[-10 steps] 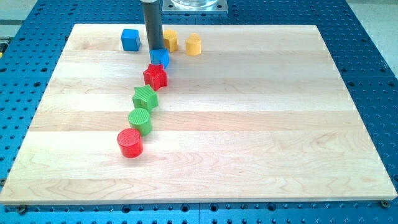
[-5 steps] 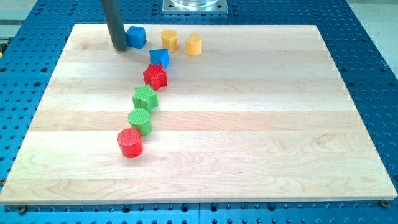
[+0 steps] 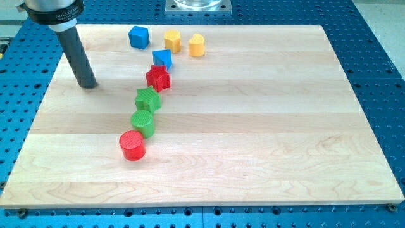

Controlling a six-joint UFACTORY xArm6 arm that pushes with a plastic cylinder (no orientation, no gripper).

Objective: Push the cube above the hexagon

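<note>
The blue cube [image 3: 138,37] lies near the view's top, left of the yellow hexagon [image 3: 172,41]. My tip [image 3: 87,85] rests on the board at the view's left, well below and to the left of the cube, touching no block. The rod rises from it toward the view's top left corner.
A yellow block [image 3: 197,45] sits right of the hexagon. A small blue block [image 3: 162,59], a red star [image 3: 157,78], a green star [image 3: 147,99], a green cylinder [image 3: 143,123] and a red cylinder [image 3: 132,145] run in a line down to the left. The wooden board [image 3: 266,126] lies on a blue perforated table.
My tip went from beside the small blue block to the cube's left, nudged the cube a little right, then moved down and left away from it.
</note>
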